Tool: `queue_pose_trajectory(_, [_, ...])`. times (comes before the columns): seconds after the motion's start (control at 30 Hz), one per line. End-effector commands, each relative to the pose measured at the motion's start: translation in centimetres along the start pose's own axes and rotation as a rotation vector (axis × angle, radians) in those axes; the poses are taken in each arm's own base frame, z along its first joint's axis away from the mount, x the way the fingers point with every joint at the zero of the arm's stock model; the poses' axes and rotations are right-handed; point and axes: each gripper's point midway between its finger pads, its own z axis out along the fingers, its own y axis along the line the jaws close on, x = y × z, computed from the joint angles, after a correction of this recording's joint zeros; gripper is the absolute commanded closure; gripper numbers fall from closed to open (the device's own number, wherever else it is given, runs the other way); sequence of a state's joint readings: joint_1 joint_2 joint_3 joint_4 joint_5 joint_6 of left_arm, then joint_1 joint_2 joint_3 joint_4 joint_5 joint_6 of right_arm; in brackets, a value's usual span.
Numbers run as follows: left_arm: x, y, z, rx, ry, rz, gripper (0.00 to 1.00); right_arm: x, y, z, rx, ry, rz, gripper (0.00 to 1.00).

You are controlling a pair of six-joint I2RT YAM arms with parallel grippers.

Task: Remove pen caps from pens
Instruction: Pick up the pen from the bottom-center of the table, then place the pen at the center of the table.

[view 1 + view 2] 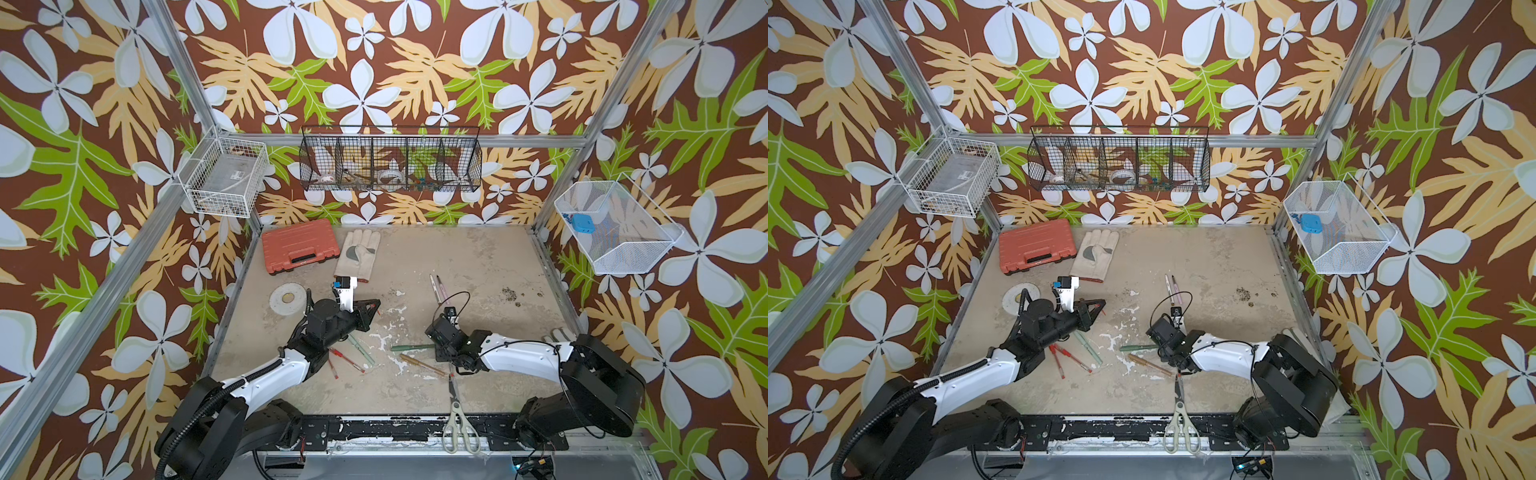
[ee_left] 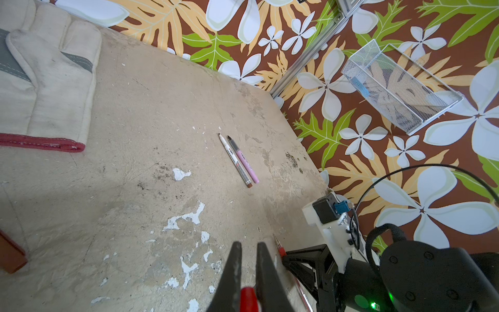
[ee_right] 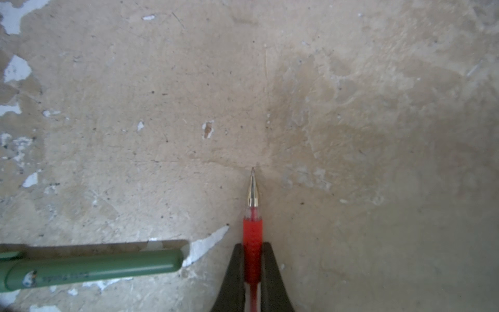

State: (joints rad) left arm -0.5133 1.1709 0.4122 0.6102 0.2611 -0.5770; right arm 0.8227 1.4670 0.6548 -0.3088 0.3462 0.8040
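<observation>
top pair: high above front edge, tilted down, whole table [image 1: 457,257], near-identical | left wrist: low, oblique toward far right corner | right wrist: very close; green pen [image 3: 91,266] also in both top views

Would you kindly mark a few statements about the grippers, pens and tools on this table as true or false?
1. The right gripper is shut on a red pen with a bare metal tip. True.
2. The left gripper is open and empty. False: the left gripper is shut on a red cap.
3. The glove lies on top of the orange case. False: the glove lies on the table beside the orange case.
4. The scissors lie at the table's near edge, handles toward the robot. True.
</observation>
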Motion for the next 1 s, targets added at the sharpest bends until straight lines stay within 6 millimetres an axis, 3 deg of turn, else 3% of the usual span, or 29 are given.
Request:
queue_pose_trajectory(0.0, [-0.4,0.1,0.0,-0.013,-0.011,0.009,1.00,-1.3,-0.5,-0.9,0.007,-0.020,-0.017,0.94])
queue_pose_trajectory(0.17, [-0.6,1.2,-0.2,-0.090,-0.013,0.003,1.00,-6.0,-1.1,-3.1,-0.022,-0.113,0.001,0.96])
queue_pose_trajectory(0.3, [-0.7,2.4,-0.4,-0.164,-0.020,-0.015,1.00,-10.4,-2.4,-3.3,-0.042,-0.168,0.011,0.97])
queue_pose_trajectory(0.6, [0.8,3.7,1.0,-0.206,0.063,-0.042,1.00,-17.3,-5.3,1.8,-0.054,-0.140,-0.006,0.97])
queue_pose_trajectory(0.77, [2.0,6.8,1.7,-0.357,0.128,-0.077,1.00,-19.8,-5.3,4.5,-0.050,-0.121,-0.047,0.97])
queue_pose_trajectory(0.97, [1.8,10.2,1.3,-0.466,0.134,-0.099,1.00,-21.9,-3.9,7.7,-0.085,-0.088,-0.079,0.97])
